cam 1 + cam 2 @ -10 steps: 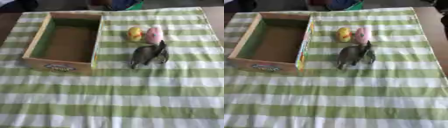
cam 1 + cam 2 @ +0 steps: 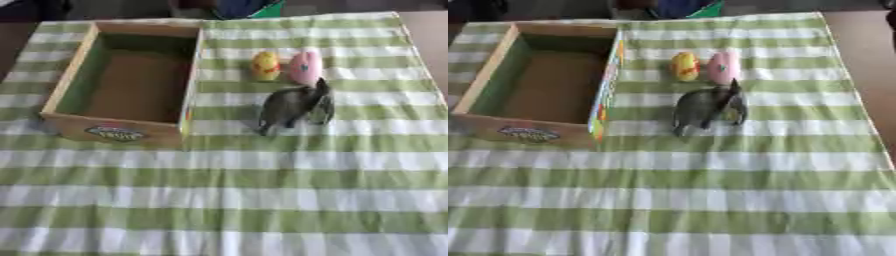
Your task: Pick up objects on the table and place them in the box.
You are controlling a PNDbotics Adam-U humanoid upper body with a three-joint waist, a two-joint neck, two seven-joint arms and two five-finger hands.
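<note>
Left hand: it shows in neither eye view, so whether its fingers are apart or together cannot be told.
Right hand: likewise outside both views; its state cannot be told.
Grey figure (image 2: 293,105): a dark grey toy, seemingly an animal on legs, stands on the cloth right of the middle, in the far half. Its upper end rises toward the pink egg and looks to touch or overlap that egg's lower edge; which of the two cannot be told.
Pink egg (image 2: 305,68): an egg-shaped thing, pink with a small blue-green spot, stands just behind the grey figure, toward the far right part of the cloth.
Yellow egg (image 2: 265,65): a yellow egg-shaped thing with orange marks stands just to the left of the pink egg, close beside it; whether they touch cannot be told.
Box (image 2: 65,85): an open wooden box with green inner walls and a brown floor lies in the far left part of the cloth, its long sides running from near to far. Its near wall carries an oval label. Nothing lies inside it. Its right wall is near the yellow egg and the grey figure, but apart from both.
Tablecloth (image 2: 236,200): green and white stripes run across the whole surface; the near half carries no things.
Table edge (image 2: 868,60): bare brown wood shows beyond the cloth's right edge.
</note>
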